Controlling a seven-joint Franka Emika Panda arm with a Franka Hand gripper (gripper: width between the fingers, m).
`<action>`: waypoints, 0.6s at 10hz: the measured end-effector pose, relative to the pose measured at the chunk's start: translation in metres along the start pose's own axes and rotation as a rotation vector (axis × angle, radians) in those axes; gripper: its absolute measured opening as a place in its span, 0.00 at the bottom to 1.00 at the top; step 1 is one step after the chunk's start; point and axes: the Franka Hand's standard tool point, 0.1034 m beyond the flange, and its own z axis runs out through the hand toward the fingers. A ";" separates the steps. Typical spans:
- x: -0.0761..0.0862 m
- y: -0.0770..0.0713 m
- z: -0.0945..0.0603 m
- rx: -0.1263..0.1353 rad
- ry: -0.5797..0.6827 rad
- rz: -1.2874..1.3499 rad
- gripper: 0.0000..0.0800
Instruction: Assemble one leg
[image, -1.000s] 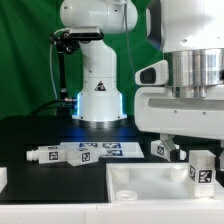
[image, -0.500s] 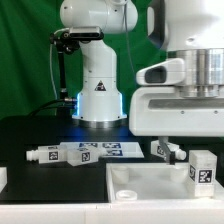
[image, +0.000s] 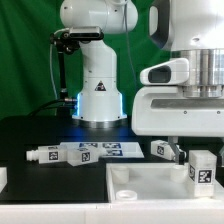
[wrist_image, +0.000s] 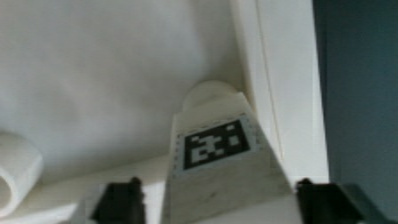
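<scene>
A leg (image: 203, 170), a chunky white peg with a square tag, stands upright at the near corner of the white panel (image: 150, 170) on the exterior view's right. In the wrist view the same leg (wrist_image: 217, 145) sits between my two dark fingers. My gripper (wrist_image: 219, 200) is open, with a thin gap showing on each side of the leg. The arm's large white wrist housing (image: 190, 100) hangs right above it. The panel's raised rim (wrist_image: 285, 80) runs beside the leg.
Two more legs (image: 60, 154) lie end to end on the black table at the exterior view's left, next to the marker board (image: 112, 149). Another leg (image: 165, 150) lies behind the panel. The robot base (image: 98, 95) stands at the back.
The wrist housing has stayed at the same height. The leg at the panel corner has stayed where it stood.
</scene>
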 end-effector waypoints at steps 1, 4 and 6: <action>-0.001 -0.002 0.000 0.000 0.001 0.130 0.36; -0.004 -0.005 0.000 -0.011 0.006 0.613 0.36; -0.001 -0.004 0.001 0.003 -0.017 0.981 0.36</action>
